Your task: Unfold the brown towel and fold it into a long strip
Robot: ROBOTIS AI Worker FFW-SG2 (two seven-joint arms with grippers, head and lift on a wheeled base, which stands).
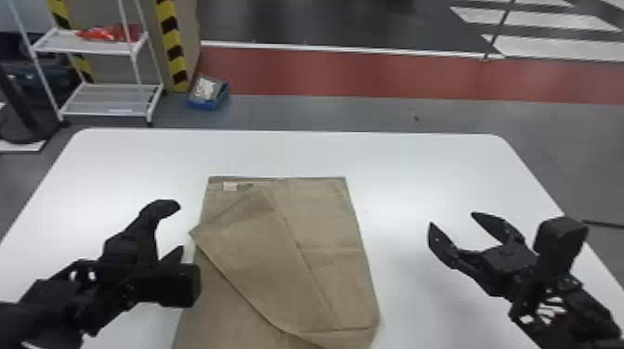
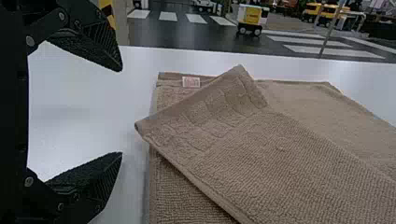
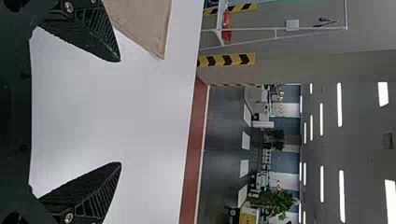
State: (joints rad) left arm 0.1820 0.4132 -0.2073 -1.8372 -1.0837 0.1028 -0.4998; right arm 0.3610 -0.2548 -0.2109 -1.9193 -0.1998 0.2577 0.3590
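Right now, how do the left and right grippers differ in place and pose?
The left gripper is close by the left edge of the towel; the right gripper is farther off, to the towel's right. The left gripper points forward and rightward, the right gripper forward and leftward. Both are open and empty.

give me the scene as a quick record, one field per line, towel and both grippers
towel: brown, on the white table, partly folded, not yet a long strip
flap: one corner turned over diagonally on top
label: small, pale, near the towel's far edge
left gripper: open, empty, left of the towel
right gripper: open, empty, over the table right of the towel
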